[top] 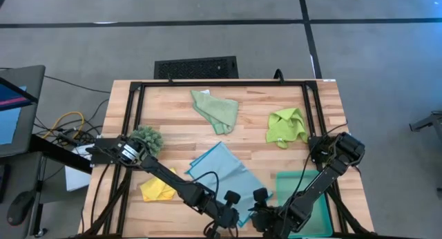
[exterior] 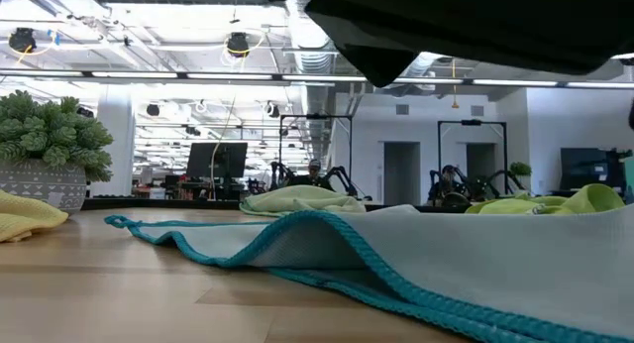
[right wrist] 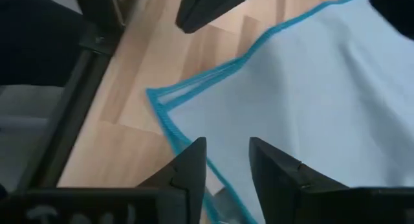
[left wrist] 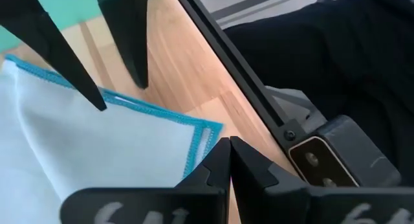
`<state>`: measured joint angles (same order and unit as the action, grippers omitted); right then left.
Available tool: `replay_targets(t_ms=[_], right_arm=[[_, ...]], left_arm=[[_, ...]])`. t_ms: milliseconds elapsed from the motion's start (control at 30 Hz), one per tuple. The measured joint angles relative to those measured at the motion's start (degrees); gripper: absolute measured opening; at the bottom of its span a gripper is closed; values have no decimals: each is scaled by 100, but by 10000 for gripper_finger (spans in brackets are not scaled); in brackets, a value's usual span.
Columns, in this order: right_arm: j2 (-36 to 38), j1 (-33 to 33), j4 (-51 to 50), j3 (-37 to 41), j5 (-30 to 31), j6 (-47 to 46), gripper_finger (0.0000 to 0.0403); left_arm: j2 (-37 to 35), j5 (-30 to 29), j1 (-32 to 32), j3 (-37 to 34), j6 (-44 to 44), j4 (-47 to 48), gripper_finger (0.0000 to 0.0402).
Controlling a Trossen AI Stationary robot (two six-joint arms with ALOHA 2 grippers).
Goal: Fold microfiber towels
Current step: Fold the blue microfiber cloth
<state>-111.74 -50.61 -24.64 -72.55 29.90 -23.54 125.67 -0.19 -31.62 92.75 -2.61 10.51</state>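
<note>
both grippers down at the near table edge, working the light blue towel, which lies spread mid-table toward the front, one corner reaching the near rail. left gripper pinched fully shut, empty, tips just off the towel's teal-stitched corner; prob parked close so as to be ready for that corner. right gripper w/ fingers parted narrowly, straddling the stitched hem on its side; nothing clamped yet by the look of it, seems set for a pinch on the edge.

other towels untouched: pale sage green towel crumpled far-centre, lime green towel bunched far-right, yellow towel bunched near-left beside the left arm. dark-green fuzzy clump at left, teal tray near-right under the right arm.

edges/room: black frame rail close by both grippers, so little slack toward the front. bare wood open btwn blue towel and the far towels; likely the direction for a fold. low view: blue hem rippled, raised off the wood in one hump.
</note>
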Motion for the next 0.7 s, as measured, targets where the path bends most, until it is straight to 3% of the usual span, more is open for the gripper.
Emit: replay_targets(t_ms=[267, 700], right_arm=[[-10, 0, 807, 356, -283, 1175, 171], [-11, 0, 1700, 980, -240, 2832, 142]], left_arm=[[7, -152, 11, -29, 4, 14, 0], [7, -628, 10, -29, 96, 540, 0]])
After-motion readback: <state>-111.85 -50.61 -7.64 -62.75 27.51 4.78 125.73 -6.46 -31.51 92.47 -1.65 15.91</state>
